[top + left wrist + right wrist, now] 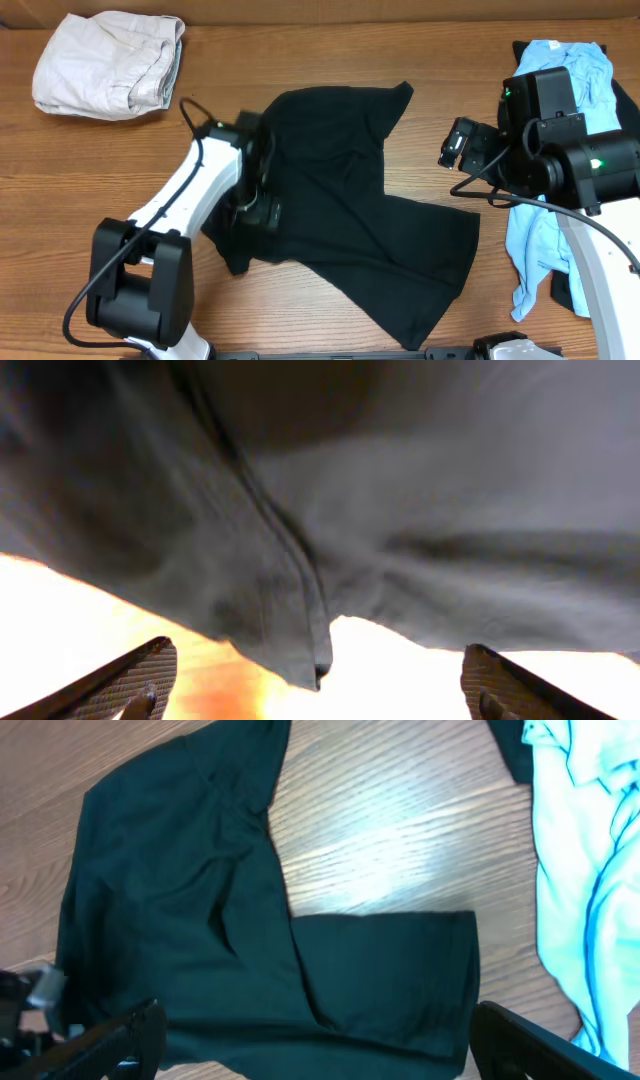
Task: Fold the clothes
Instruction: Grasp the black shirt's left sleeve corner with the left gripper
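The black garment [360, 200] lies spread in the middle of the table [330, 50]. Its long axis runs on a diagonal, from the end by my left arm at the far middle of the table down to a broad end pointing at the near right corner. One sleeve-like corner sticks out toward the far right, and from the right wrist a flat rectangular panel shows, laid out to the right below the bunched upper part. My left gripper [318, 650] sits over the garment's left edge. Its fingers [130, 680] stand wide apart, dark cloth with a long seam fills the view above them, and one pointed fold of it hangs between them, pinched by neither. My right gripper [315, 1015] hovers just right of the garment with its jaws spread wide, nothing between them. The light blue shirt [528, 240] lies rumpled under my right arm at the right edge. The beige garment [105, 65] sits bundled in the far left corner, well apart.
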`<state>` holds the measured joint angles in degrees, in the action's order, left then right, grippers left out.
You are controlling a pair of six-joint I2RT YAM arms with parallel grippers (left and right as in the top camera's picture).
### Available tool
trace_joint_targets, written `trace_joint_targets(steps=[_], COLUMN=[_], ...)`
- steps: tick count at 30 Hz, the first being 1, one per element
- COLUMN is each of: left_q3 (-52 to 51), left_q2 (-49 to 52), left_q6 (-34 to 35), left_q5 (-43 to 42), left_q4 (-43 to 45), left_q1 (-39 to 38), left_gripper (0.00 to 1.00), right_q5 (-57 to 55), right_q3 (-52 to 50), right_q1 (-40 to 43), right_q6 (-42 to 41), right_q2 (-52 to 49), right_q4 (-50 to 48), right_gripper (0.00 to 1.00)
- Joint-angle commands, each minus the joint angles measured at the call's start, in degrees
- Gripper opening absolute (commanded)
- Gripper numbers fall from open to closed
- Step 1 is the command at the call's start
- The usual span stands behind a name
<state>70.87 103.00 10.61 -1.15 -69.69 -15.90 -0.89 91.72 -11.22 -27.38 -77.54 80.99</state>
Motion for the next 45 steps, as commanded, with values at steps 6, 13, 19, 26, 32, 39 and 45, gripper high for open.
trace_joint_targets(steps=[6,13,19,26,32,39,45], left_q3=[-4.2,-8.6,-9.4,-9.3,-9.3,-9.3,-9.7], left_q2=[-0.2,-0.1,-0.2,-0.1,-0.1,-0.1,-0.1], left_q6=[11.5,9.5,7.6,7.6,7.6,7.6,7.6], left_q5=[7.3,4.9,4.9,9.7,9.9,7.8,7.5], left_q4=[1.6,13.6,14.2,12.0,13.7,16.5,17.5], left_q1=[-1.3,-1.4,-1.4,-1.4,-1.4,-1.4,-1.4], left_gripper=[0.72,0.59,0.34,0.23,0.29,0.33,0.33], right_q5=[-0.5,-0.5,-0.5,-0.5,-0.5,-0.5,-0.5], right_q3=[-6.1,-6.2,-6.2,-6.2,-6.2,-6.2,-6.2], right_q1=[0.3,0.3,0.3,0.3,0.3,0.3,0.3], right_q6=[0.8,0.7,0.7,0.7,0.7,0.7,0.7], right_q2=[-0.4,-0.4,-0.4,-0.4,-0.4,-0.4,-0.4], right_q4=[-3.3,-4.5,-5.1,-5.3,-5.3,-5.3,-5.3], right_gripper=[1.0,1.0,1.0,1.0,1.0,1.0,1.0])
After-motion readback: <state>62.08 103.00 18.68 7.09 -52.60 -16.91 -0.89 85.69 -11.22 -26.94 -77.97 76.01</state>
